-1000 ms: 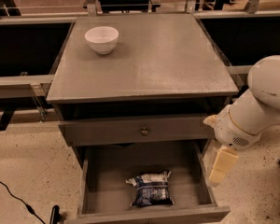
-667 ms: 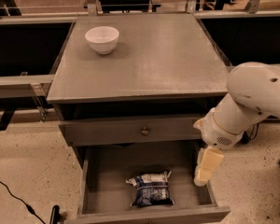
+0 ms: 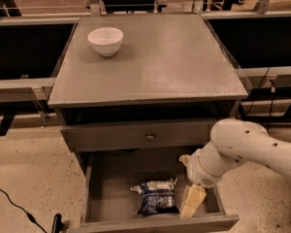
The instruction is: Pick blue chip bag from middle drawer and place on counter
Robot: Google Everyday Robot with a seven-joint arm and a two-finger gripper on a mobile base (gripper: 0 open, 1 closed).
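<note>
The blue chip bag (image 3: 156, 196) lies flat on the floor of the open middle drawer (image 3: 109, 187), near its front. My gripper (image 3: 191, 200) hangs from the white arm inside the drawer, just right of the bag, with its cream fingers pointing down. It holds nothing that I can see. The counter (image 3: 169, 62) is the grey top of the cabinet above.
A white bowl (image 3: 105, 41) stands on the counter's back left. The drawer above, with a brass knob (image 3: 149, 137), is shut. Dark benches flank the cabinet. A black cable (image 3: 14, 208) lies on the speckled floor at left.
My arm has swung left and down from beside the cabinet, bringing the gripper into the drawer next to the bag. The bag has not moved.
</note>
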